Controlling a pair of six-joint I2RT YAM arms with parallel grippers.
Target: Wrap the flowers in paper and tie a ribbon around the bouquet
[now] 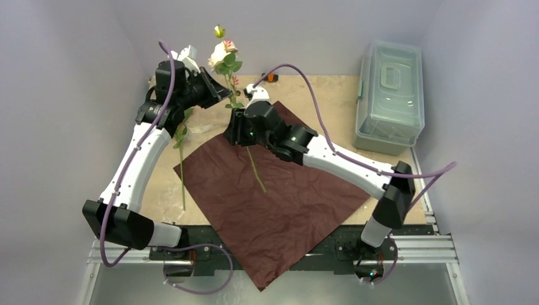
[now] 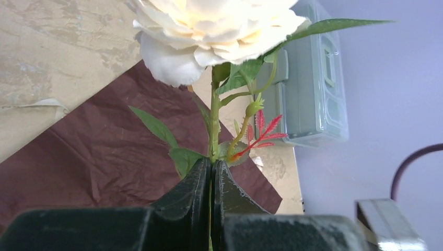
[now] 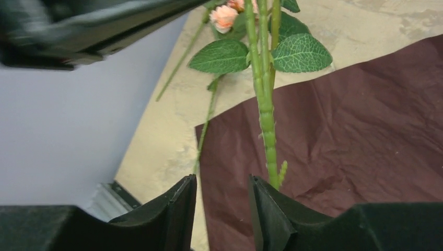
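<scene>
Pale lilac walls [image 1: 63,38] enclose tan table [image 1: 340,101] — maroon paper [image 1: 286,203] spread.

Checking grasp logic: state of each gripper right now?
Left gripper: closed on flower stem.
Right gripper: open, holding nothing.

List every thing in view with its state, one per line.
left end effector: shut on the white rose stem.
right end effector: open, gripping nothing.
white rose: held aloft, stem clamped.
paper: spread flat, maroon face up, near corner past the table edge.
spare sprig: lying on the table.
plastic box: lid closed.
</scene>
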